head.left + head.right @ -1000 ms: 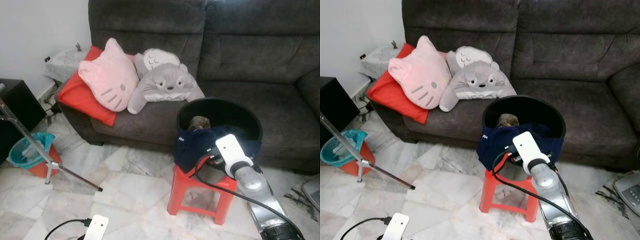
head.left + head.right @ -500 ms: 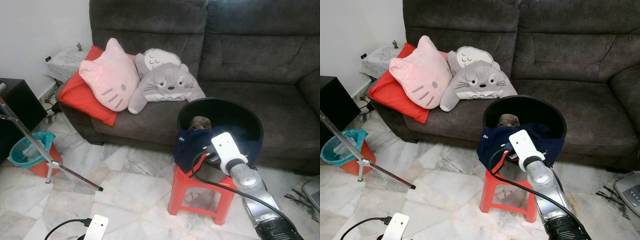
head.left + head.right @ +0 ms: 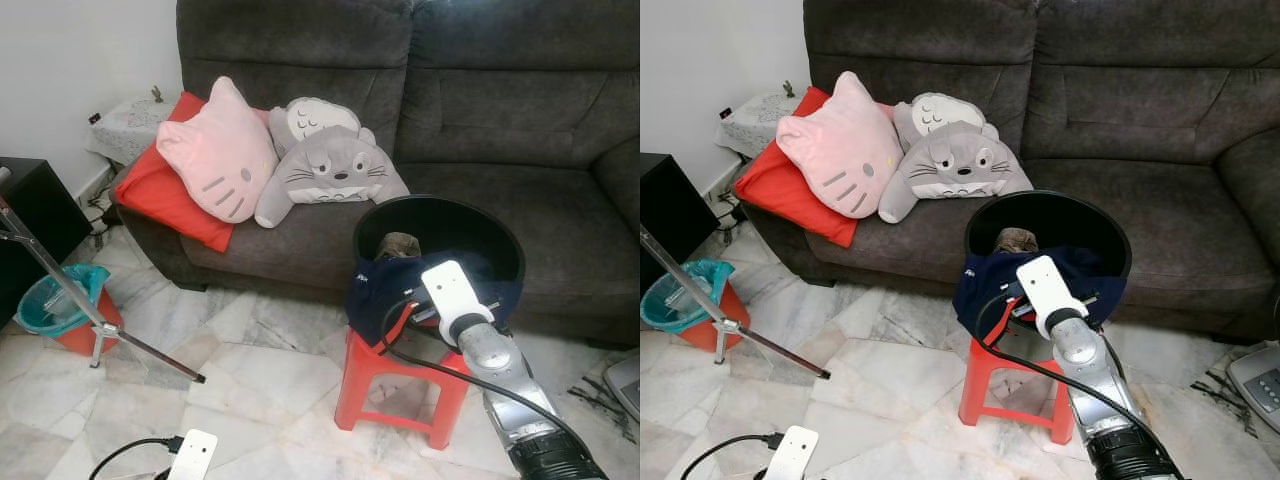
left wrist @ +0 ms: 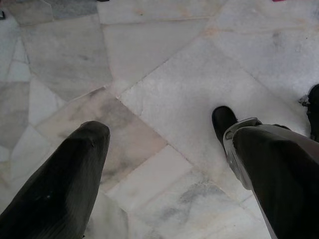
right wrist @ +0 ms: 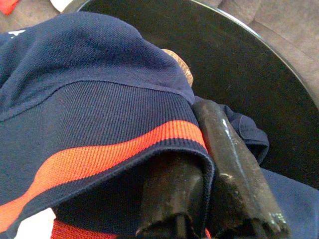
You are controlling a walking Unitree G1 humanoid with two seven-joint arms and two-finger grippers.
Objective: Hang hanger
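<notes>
A black round basket (image 3: 440,202) stands on a red plastic stool (image 3: 372,372) in front of the sofa. A navy shirt (image 3: 384,286) with an orange stripe hangs over the basket's near rim. My right gripper (image 5: 192,149) is at that rim, shut on the shirt's collar (image 5: 124,134): one finger lies on top of the fabric, the other beneath it. Its white wrist housing (image 3: 452,292) covers the fingers in the eye views. My left gripper (image 4: 159,127) hangs low at the left, open over the marble floor.
A dark grey sofa (image 3: 500,90) fills the back, with a pink cat cushion (image 3: 215,150), a grey plush (image 3: 325,165) and a red pillow (image 3: 160,195). A metal stand's legs (image 3: 100,320), a teal bin (image 3: 55,300) and a black cabinet (image 3: 30,210) are at the left.
My right wrist has edged a little to the left and closer to the basket rim; the shirt stays draped there. The left arm has not moved.
</notes>
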